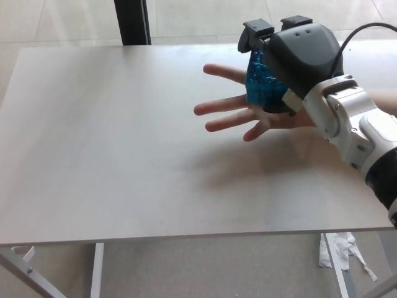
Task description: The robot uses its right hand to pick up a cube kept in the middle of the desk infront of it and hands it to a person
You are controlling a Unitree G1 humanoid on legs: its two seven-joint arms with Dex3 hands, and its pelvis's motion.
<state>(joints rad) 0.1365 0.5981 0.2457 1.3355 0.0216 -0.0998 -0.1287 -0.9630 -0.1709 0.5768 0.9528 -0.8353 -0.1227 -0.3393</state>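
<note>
— Where is your cube (263, 81)?
— At one o'clock on the desk (111, 143), over a person's open hand (248, 115). Your right hand (298, 59) has its fingers clamped on it.

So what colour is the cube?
The cube is see-through blue, seen in the head view, held in the right robot hand.

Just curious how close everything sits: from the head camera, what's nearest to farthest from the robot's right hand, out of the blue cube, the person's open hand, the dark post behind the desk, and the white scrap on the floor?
1. Blue cube: held in the right hand.
2. Person's hand: open, just beneath the cube.
3. Dark post: beyond the desk's far edge, to the left.
4. White scrap: on the floor, under the desk's near right corner.
</note>
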